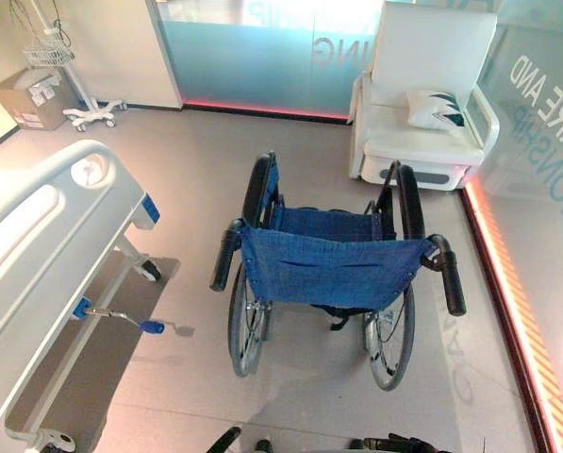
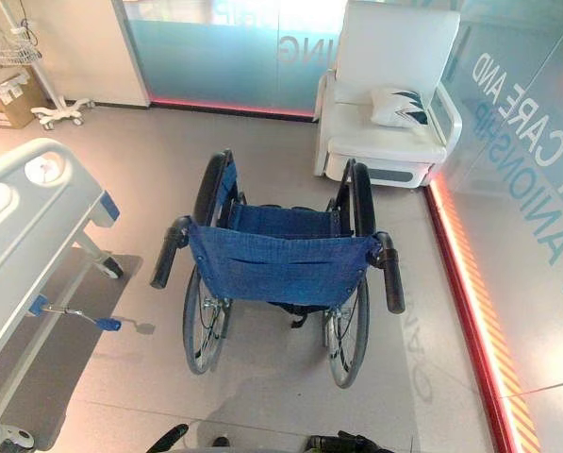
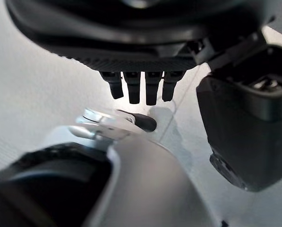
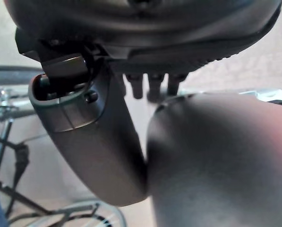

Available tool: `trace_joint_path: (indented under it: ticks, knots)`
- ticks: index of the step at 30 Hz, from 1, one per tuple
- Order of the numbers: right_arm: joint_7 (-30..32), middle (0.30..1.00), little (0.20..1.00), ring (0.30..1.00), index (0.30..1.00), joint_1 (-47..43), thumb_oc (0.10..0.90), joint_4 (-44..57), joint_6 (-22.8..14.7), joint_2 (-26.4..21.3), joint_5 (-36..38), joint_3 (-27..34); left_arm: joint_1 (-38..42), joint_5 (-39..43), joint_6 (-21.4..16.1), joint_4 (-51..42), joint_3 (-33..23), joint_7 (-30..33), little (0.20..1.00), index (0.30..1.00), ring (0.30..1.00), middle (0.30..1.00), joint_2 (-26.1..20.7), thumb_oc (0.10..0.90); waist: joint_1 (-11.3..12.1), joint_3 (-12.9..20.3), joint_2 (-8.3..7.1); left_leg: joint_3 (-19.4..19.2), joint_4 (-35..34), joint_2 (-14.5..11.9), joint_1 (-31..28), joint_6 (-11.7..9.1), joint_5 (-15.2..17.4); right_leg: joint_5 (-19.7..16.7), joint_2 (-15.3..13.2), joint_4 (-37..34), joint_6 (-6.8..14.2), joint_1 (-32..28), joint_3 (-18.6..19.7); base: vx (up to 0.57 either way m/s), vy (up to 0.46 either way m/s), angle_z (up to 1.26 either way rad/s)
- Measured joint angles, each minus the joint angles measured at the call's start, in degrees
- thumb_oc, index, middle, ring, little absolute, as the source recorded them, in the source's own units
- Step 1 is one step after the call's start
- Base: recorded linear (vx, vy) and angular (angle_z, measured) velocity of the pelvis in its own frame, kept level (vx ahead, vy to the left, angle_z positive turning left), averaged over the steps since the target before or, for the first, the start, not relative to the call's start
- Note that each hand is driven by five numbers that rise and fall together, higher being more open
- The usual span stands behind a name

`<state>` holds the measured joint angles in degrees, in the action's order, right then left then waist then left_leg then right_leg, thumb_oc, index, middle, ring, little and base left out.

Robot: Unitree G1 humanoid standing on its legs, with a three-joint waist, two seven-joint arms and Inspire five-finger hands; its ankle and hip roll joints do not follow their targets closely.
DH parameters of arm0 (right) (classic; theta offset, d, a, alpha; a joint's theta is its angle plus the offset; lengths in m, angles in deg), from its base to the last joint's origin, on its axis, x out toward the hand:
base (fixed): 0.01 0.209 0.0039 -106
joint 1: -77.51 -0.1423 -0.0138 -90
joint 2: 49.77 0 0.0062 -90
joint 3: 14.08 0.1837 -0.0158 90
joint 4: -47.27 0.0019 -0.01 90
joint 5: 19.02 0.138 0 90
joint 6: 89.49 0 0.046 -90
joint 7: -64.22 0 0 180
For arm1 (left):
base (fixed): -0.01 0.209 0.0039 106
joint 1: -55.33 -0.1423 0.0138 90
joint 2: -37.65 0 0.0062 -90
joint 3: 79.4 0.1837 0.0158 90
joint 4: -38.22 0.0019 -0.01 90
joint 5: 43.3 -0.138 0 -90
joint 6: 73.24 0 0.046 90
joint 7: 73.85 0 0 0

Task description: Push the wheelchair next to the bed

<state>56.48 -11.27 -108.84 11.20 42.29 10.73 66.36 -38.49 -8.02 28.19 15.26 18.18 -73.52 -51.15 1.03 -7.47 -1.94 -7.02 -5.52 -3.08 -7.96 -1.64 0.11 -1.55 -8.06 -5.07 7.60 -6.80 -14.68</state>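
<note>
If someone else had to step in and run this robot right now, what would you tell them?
Left hand: fingers straight, open, holding nothing, hanging above the floor. Right hand: fingers likewise straight and free.
The wheelchair stands mid-floor with its back toward the robot, push handles untouched. The bed is off to the robot's left, with open floor between it and the chair. A white armchair sits beyond.
Done: nothing yet.
Left: take both handles, then steer the chair left alongside the bed.
</note>
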Motion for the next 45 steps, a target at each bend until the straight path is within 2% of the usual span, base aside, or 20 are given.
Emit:
trace_joint_path:
  ticks: [3,9,17,20,22,26,31,36,40,45]
  knots:
    - [1.3,0.900,0.900,0.900,0.900,2.2,0.800,4.9,-0.5,-1.6,0.4,1.1,-0.9,3.2,0.1,-5.5,-2.9,-0.4,0.900,0.900,0.900,0.900,-2.0,0.800,0.0,0.1,-0.13,0.1,0.0,0.0,0.0,0.0,0.0,0.0,0.0,0.0,0.0,0.0,0.0,0.00,0.000,0.00]
    - [7.4,0.900,0.900,0.900,0.900,6.1,0.800,14.0,-2.9,-5.6,0.6,7.8,-1.1,4.9,0.1,-15.8,-8.3,-0.8,0.900,0.900,0.900,0.900,-6.5,0.800,-0.1,0.1,-0.18,0.2,-0.1,-0.1,0.0,0.0,-0.1,0.0,0.1,0.0,0.0,0.0,-0.1,0.00,0.000,0.00]
    - [19.7,0.900,0.900,0.900,0.900,9.1,0.800,30.9,-3.8,-12.5,2.3,18.5,-4.3,7.3,0.0,-29.9,-16.7,0.0,0.900,0.900,0.900,0.900,-13.6,0.800,-1.1,0.0,-0.22,-0.3,-0.1,-0.3,-0.1,0.0,-0.1,0.0,0.3,0.0,0.1,0.0,0.2,0.01,0.004,-0.01]
    - [24.6,0.900,0.900,0.900,0.900,8.9,0.800,33.3,-4.0,-12.6,2.2,21.9,-5.1,9.3,0.0,-34.1,-20.0,1.1,0.900,0.900,0.900,0.900,-14.2,0.800,-1.0,0.0,-0.12,-0.3,-0.1,-0.3,-0.1,-0.1,-0.1,-0.1,0.3,0.0,0.1,0.0,0.2,0.00,0.000,0.00]
    - [30.5,0.900,0.900,0.900,0.900,9.3,0.800,38.1,-4.4,-12.6,2.2,25.2,-5.6,10.5,-0.3,-38.4,-22.0,2.6,0.900,0.900,0.900,0.900,-14.6,0.800,-0.9,-0.3,0.32,-0.2,-0.1,-0.3,-0.1,-0.1,-0.1,-0.1,0.2,0.0,0.1,0.0,0.2,0.00,0.000,0.00]
    - [34.3,0.900,0.900,0.900,0.900,9.2,0.800,46.0,-5.0,-12.8,2.2,27.3,-5.6,9.3,-0.8,-45.5,-22.1,5.1,0.900,0.900,0.900,0.900,-15.4,0.800,-1.0,-0.8,1.04,-0.3,-0.1,-0.3,-0.2,-0.1,-0.2,-0.1,0.3,0.0,0.2,0.0,0.3,0.00,0.000,0.00]
    - [34.6,0.900,0.900,0.900,0.900,8.2,0.800,58.7,-4.5,-13.0,2.3,27.2,-5.2,9.4,-0.7,-56.5,-22.0,4.8,0.900,0.900,0.900,0.900,-15.4,0.800,-1.6,-1.4,2.07,-0.3,0.0,-0.4,0.0,-0.1,-0.2,-0.2,0.4,0.0,0.2,0.1,0.4,0.00,0.000,0.00]
    - [34.0,0.900,0.900,0.900,0.900,3.7,0.800,64.6,-4.5,-15.4,2.4,26.6,-2.4,9.6,-0.7,-62.0,-21.8,2.6,0.900,0.900,0.900,0.900,-15.7,0.800,-1.5,-1.8,2.77,-0.3,0.2,-0.4,0.0,-0.2,-0.3,-0.2,0.5,0.0,0.2,0.2,0.4,0.00,0.000,0.00]
    - [30.2,0.900,0.900,0.900,0.900,2.1,0.800,70.0,-5.1,-17.1,5.6,26.5,-2.1,13.0,-0.3,-65.2,-21.5,-0.2,0.900,0.900,0.900,0.900,-17.0,0.800,-1.3,-1.9,2.79,-0.3,0.3,-0.7,-0.1,-0.3,-0.4,-0.2,0.7,0.0,0.2,0.3,0.3,0.00,0.000,0.00]
    - [24.6,0.900,0.900,0.900,0.900,1.8,0.800,71.8,-5.2,-17.1,10.0,25.7,-1.8,16.6,3.7,-67.4,-21.3,-3.7,0.900,0.900,0.900,0.900,-17.0,0.800,-0.8,-2.0,2.61,-0.4,0.3,-0.7,-0.1,-0.3,-0.4,-0.2,0.7,0.0,0.2,0.4,0.3,0.00,0.000,0.00]
